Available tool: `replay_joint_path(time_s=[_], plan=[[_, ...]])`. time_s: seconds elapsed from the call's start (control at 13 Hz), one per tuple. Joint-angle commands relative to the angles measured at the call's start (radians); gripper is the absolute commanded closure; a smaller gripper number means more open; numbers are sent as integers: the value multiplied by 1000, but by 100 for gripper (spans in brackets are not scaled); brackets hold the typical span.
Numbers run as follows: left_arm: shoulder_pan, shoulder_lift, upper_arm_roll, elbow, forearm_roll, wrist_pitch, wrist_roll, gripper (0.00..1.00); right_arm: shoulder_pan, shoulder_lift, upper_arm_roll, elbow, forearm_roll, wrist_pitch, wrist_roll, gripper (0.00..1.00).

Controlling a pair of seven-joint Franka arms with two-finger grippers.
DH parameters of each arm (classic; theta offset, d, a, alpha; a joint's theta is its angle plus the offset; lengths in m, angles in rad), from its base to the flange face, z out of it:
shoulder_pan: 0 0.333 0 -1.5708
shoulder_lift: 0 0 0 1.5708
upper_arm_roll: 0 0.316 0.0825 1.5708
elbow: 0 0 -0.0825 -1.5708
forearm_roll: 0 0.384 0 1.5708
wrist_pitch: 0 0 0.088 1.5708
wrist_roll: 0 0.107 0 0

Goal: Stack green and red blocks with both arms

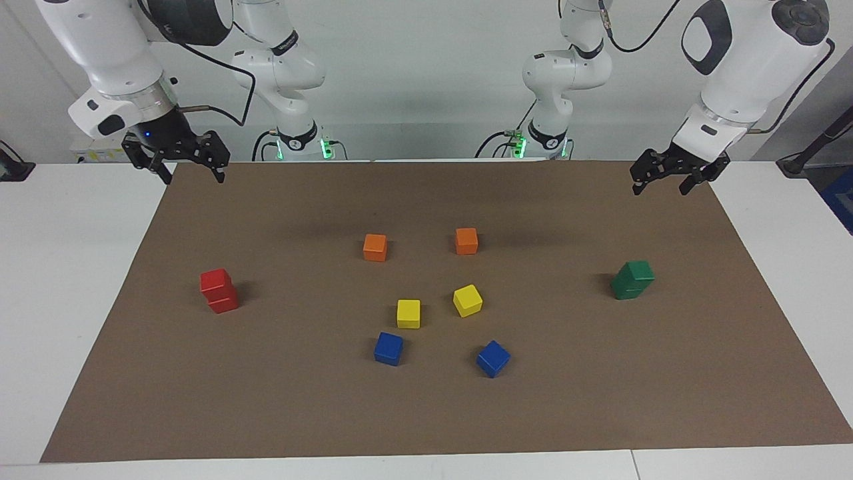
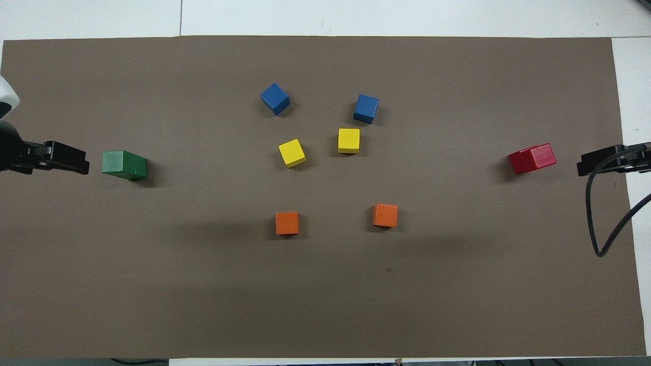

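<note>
Brown mat (image 1: 426, 413) – 2 red blocks (image 1: 219, 291) stacked, green blocks (image 1: 632, 280) stacked.

One high camera faces the robots, another looks steeply down; both share the brown mat (image 1: 600, 400).

The brown mat (image 1: 426, 413) looks like matt paper or thin card, smooth and without sheen. The red blocks (image 1: 218, 291) and green blocks (image 1: 632, 280) have smooth painted faces with a slight gloss, as do the orange cubes (image 1: 375, 247), yellow cubes (image 1: 408, 313) and blue cubes (image 1: 388, 349). The table (image 1: 60, 267) is smooth white laminate. The arms (image 1: 746, 67) wear glossy white plastic shells.
</note>
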Motion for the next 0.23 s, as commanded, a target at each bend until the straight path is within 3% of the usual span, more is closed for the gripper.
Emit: replay_joint_path(time_s=[0.0, 0.15], plan=[[-4, -12, 4, -2, 14, -2, 3, 0, 2, -2, -5, 9, -9, -18, 15, 0], [-3, -11, 4, -2, 14, -2, 3, 0, 2, -2, -5, 9, -9, -20, 14, 0]])
